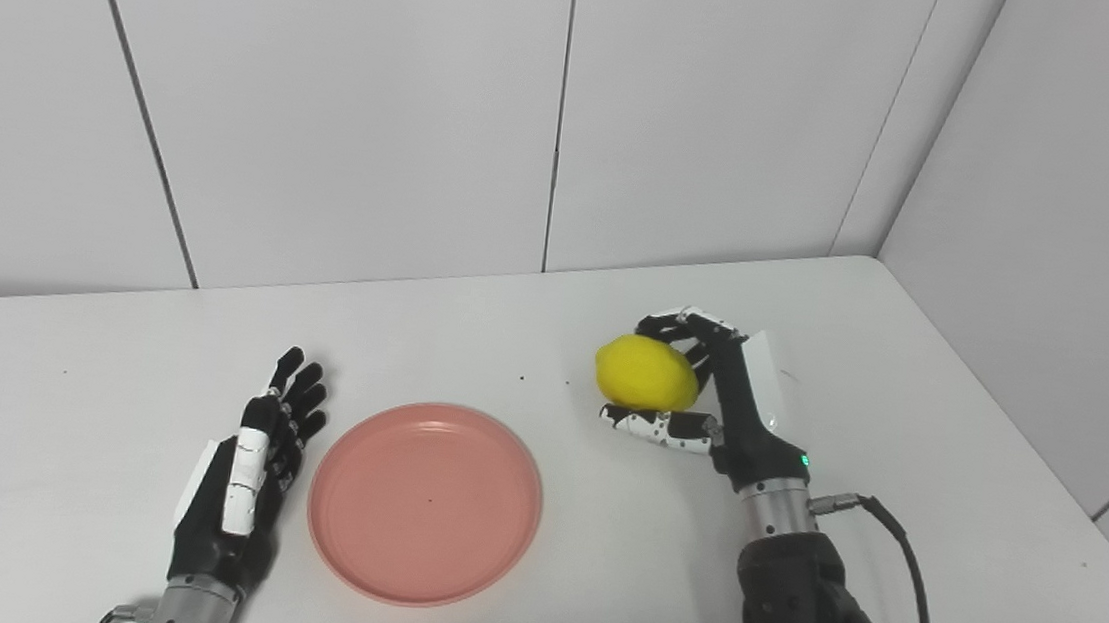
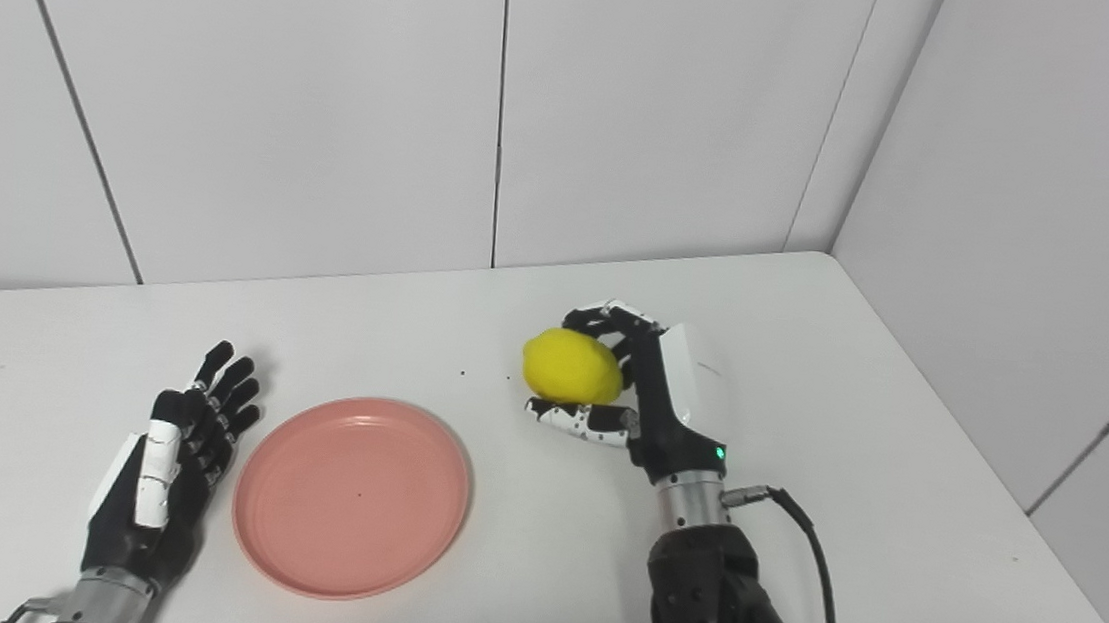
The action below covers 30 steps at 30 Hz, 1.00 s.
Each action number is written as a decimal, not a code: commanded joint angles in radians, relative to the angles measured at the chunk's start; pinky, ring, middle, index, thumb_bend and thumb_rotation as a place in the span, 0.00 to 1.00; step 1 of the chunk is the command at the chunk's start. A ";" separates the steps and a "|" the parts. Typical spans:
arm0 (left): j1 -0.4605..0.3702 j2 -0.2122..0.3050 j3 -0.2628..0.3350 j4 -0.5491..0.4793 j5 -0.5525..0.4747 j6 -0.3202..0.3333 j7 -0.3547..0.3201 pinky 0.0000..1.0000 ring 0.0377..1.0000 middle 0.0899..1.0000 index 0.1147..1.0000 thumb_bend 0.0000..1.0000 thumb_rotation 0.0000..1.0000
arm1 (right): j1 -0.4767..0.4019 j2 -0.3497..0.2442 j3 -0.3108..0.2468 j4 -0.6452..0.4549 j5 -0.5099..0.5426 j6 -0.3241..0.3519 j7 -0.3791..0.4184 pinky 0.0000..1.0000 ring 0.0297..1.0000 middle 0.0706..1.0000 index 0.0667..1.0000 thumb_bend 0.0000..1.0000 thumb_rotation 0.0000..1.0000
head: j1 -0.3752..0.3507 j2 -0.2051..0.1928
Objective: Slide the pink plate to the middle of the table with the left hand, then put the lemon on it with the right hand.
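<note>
A pink plate (image 1: 425, 501) lies flat on the white table, near the front and a little left of centre. My left hand (image 1: 244, 470) rests just left of its rim, fingers straight and apart, holding nothing. To the right of the plate, my right hand (image 1: 708, 395) is shut on a yellow lemon (image 1: 647, 373), with fingers curled over its top and the thumb under it. The lemon sits a little above the table, apart from the plate.
The white table (image 1: 910, 383) ends at grey wall panels behind and on the right. A black cable (image 1: 904, 563) trails from my right wrist over the table's front right part.
</note>
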 commanded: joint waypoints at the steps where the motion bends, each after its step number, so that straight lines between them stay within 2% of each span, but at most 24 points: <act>1: 0.019 -0.012 -0.004 -0.009 0.009 0.006 0.014 0.97 0.98 0.97 0.97 0.81 1.00 | -0.040 0.013 0.016 -0.051 0.007 -0.043 0.020 0.25 0.40 0.41 0.49 0.51 0.00 | 0.042 0.004; 3: 0.019 -0.015 -0.003 -0.014 0.010 0.011 0.018 0.97 0.98 0.97 0.97 0.81 1.00 | -0.054 0.027 0.041 -0.042 0.014 -0.058 0.039 0.23 0.41 0.39 0.49 0.51 0.00 | 0.069 0.009; 6: 0.023 -0.021 -0.006 -0.029 0.017 0.022 0.027 0.96 0.97 0.96 0.96 0.80 1.00 | -0.074 0.042 0.072 -0.023 0.024 -0.085 0.055 0.35 0.39 0.43 0.50 0.51 0.00 | 0.109 0.010; 8: 0.026 -0.025 -0.008 -0.040 0.026 0.026 0.035 0.96 0.97 0.96 0.96 0.81 1.00 | -0.089 0.056 0.094 -0.004 0.033 -0.098 0.068 0.36 0.39 0.43 0.50 0.51 0.00 | 0.131 0.012; 11: 0.029 -0.031 -0.011 -0.053 0.031 0.029 0.043 0.96 0.97 0.96 0.95 0.80 1.00 | -0.102 0.072 0.118 0.019 0.033 -0.107 0.081 0.33 0.37 0.43 0.51 0.51 0.00 | 0.173 0.017; 13: 0.030 -0.034 -0.013 -0.058 0.032 0.032 0.043 0.97 0.97 0.96 0.96 0.80 1.00 | -0.106 0.082 0.137 0.027 0.018 -0.098 0.092 0.24 0.38 0.46 0.46 0.51 0.00 | 0.201 0.019; 15: 0.031 -0.036 -0.016 -0.061 0.038 0.032 0.045 0.98 0.98 0.96 0.96 0.80 1.00 | -0.107 0.089 0.153 0.031 0.010 -0.092 0.106 0.24 0.38 0.47 0.45 0.51 0.00 | 0.217 0.018; 19: 0.034 -0.043 -0.020 -0.064 0.061 0.036 0.065 0.97 0.97 0.95 0.95 0.81 1.00 | -0.106 0.097 0.179 0.055 0.005 -0.109 0.120 0.29 0.36 0.43 0.51 0.51 0.00 | 0.235 0.017; 25: 0.035 -0.053 -0.024 -0.055 0.074 0.021 0.079 0.95 0.96 0.94 0.94 0.82 1.00 | -0.114 0.096 0.203 0.116 0.019 -0.148 0.137 0.27 0.34 0.43 0.52 0.50 0.00 | 0.261 0.015; 30: 0.036 -0.060 -0.022 -0.049 0.079 0.006 0.079 0.95 0.95 0.94 0.93 0.82 1.00 | -0.124 0.085 0.230 0.185 -0.029 -0.210 0.100 0.26 0.33 0.42 0.52 0.50 0.00 | 0.263 0.015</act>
